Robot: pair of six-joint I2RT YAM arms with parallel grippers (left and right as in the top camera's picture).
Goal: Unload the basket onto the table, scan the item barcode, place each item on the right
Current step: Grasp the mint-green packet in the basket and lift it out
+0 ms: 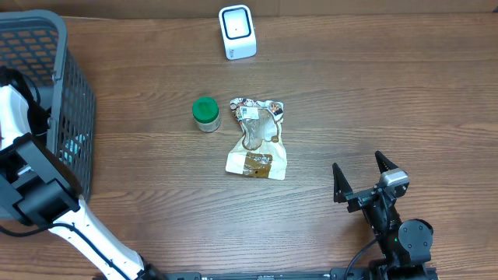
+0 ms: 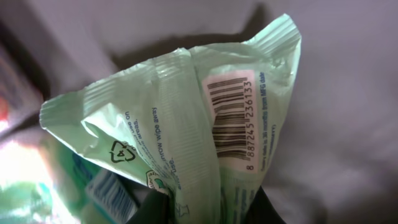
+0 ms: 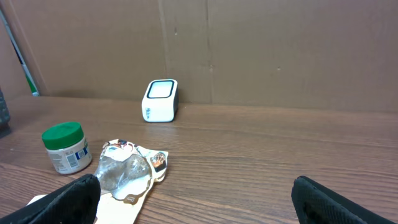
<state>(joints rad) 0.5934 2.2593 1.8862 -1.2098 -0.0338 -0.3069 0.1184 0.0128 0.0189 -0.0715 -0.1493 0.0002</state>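
In the left wrist view a pale green wipes packet (image 2: 180, 124) fills the frame, its barcode label (image 2: 231, 121) facing the camera. My left gripper (image 2: 208, 210) is shut on the packet's lower end, a dark finger (image 2: 155, 208) on each side. In the overhead view the left arm (image 1: 35, 194) reaches into the basket, where the gripper and packet are hidden. The white scanner (image 1: 237, 31) (image 3: 160, 99) stands at the table's far edge. At the front right, my right gripper (image 1: 358, 167) (image 3: 199, 199) is open, holding nothing.
A dark mesh basket (image 1: 58, 85) stands at the left edge. A green-lidded jar (image 1: 206, 113) (image 3: 65, 146) and a crumpled snack pouch (image 1: 257, 138) (image 3: 127, 174) lie mid-table. A cardboard wall (image 3: 249, 43) backs the table.
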